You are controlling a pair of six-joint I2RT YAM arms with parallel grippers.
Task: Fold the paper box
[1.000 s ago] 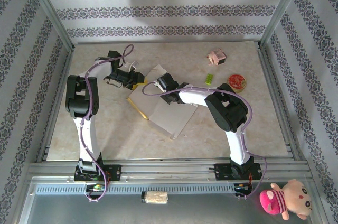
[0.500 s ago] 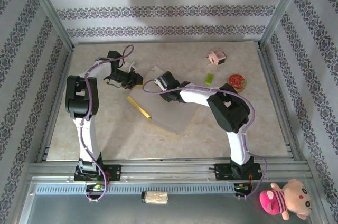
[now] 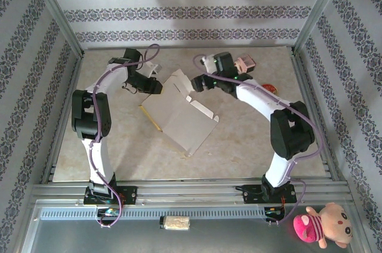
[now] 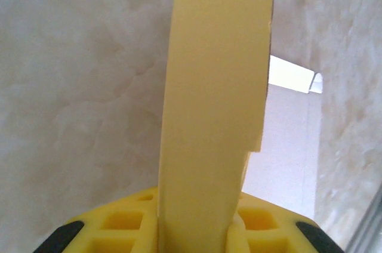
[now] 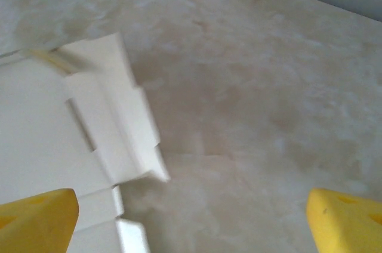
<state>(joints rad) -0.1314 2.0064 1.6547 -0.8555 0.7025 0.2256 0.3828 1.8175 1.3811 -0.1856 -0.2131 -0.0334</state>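
Left gripper (image 4: 194,232) clamps narrow on the yellow flap (image 4: 215,86) of the thin white-and-yellow cardboard paper box (image 3: 179,119), likely pinning that far-left edge so the blank can't slide. Right gripper (image 5: 191,223) hangs wide open and empty just beside the white tabbed flap (image 5: 113,116), probably lining up a fold. The box lies white-side-up mid beige marbled worktop (image 3: 256,145).

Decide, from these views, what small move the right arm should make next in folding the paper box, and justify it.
Probably lower the right tool onto the white tabbed flap of the paper box and close on it. The left tool pinches the yellow flap on the opposite side, while the right tool hangs open over the table beside that flap, holding nothing.
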